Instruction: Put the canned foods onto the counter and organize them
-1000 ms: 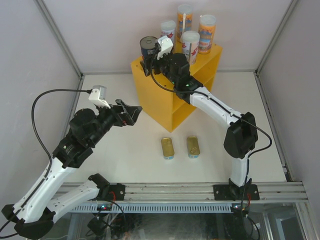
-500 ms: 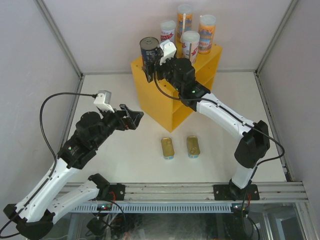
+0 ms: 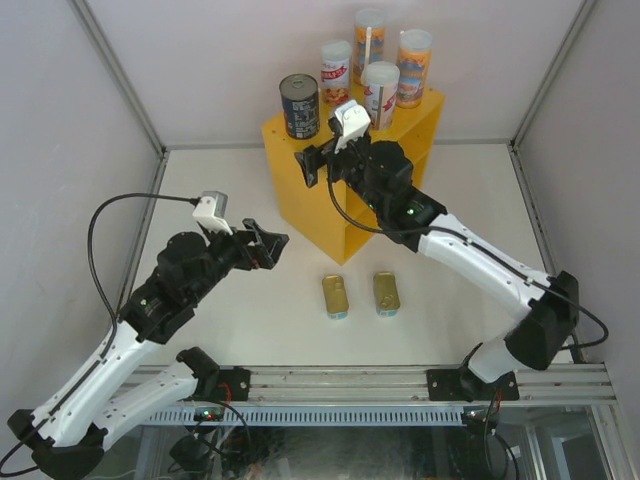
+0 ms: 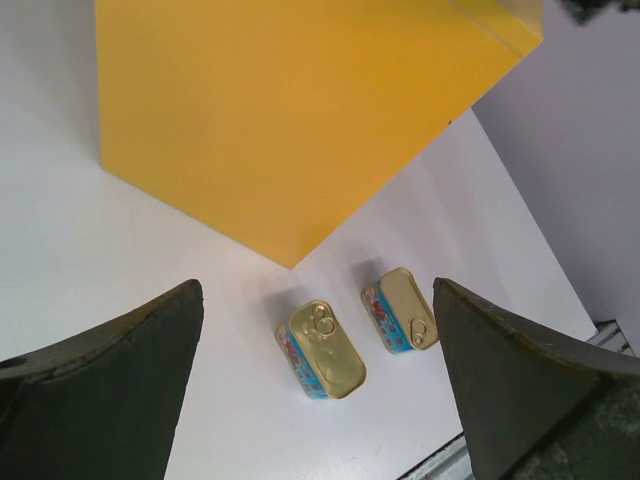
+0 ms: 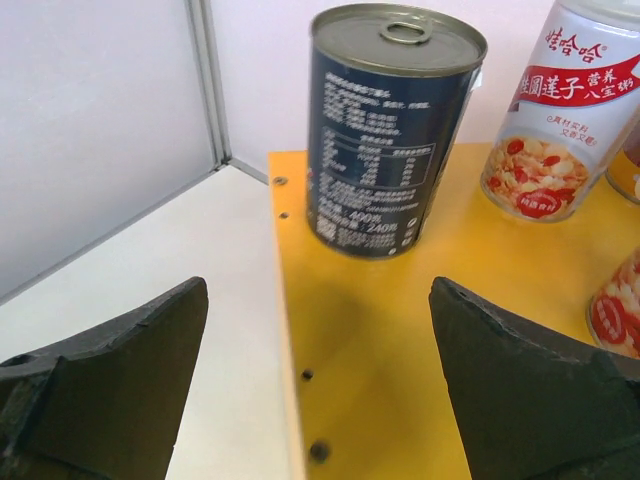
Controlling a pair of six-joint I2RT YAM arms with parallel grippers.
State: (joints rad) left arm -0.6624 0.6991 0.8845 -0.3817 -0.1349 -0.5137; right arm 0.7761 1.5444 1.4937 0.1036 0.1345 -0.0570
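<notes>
1. The right gripper is seen with its jaws spread wide and nothing held between them. It is poised at the left corner of the counter, in the upper middle of the top view.
2. The dark round tin is found just above and slightly left of that gripper in the top view. It stands upright on the counter's flat top and is not touched by the gripper.
3. In the right wrist view the dark round tin fills the upper centre. It stands beyond the right gripper, apart from both fingers, on the yellow top of the counter.
4. Four slim cans are stood upright on the same top, to the right of the tin. One of them is seen at the upper right of the wrist view.
5. The left gripper is likewise held open and empty, at left of centre above the white table, near the counter's left face.
6. Two flat tins are laid side by side on the table in the lower middle, apart from each other. They lie right of and below the left gripper and are not touched by it.
7. In the left wrist view the flat tins are framed low at centre between the fingers, below the counter's near corner.
</notes>
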